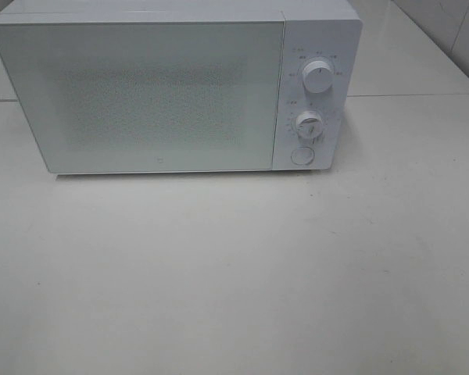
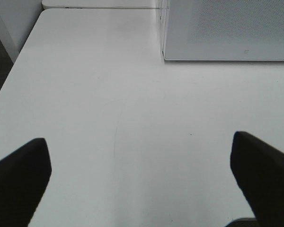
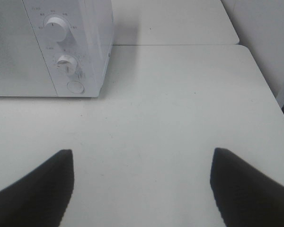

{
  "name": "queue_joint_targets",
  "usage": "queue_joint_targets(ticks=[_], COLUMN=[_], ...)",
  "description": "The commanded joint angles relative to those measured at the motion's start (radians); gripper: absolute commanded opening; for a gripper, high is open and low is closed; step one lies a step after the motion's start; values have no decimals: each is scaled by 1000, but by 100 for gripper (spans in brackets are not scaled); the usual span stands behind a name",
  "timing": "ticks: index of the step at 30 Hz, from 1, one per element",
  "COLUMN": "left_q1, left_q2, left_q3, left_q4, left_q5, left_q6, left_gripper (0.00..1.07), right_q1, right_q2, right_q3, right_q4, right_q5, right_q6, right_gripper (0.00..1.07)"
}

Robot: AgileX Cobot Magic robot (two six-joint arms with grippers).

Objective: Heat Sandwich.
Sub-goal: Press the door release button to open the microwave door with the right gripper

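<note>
The sandwich is out of view in every frame. A white microwave (image 1: 172, 90) with its door shut stands at the back of the white table (image 1: 234, 273); its near corner shows in the left wrist view as microwave (image 2: 227, 30) and its dial panel in the right wrist view as microwave (image 3: 61, 47). My left gripper (image 2: 139, 177) is open over bare tabletop, short of the microwave's left front corner. My right gripper (image 3: 142, 182) is open over bare tabletop, short of the dial side. Neither arm shows in the exterior high view.
Two round dials (image 1: 318, 78) and a round button (image 1: 301, 155) sit on the microwave's right panel. A second table (image 1: 410, 55) adjoins behind. The table's left edge (image 2: 12, 75) and right edge (image 3: 267, 80) drop off near a wall.
</note>
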Motion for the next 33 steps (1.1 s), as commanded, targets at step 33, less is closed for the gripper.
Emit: queue_joint_targets(ticks=[33], left_q1=[4], left_q2=[-5], left_q3=[1], left_q4=[0], left_q5=[-13], left_q6=[-2], left_gripper=[98], right_q1=[-7], right_q2=[663], right_q3=[29], right_q4=[4], right_q5=[-772], right_q6=[10], right_gripper=[76])
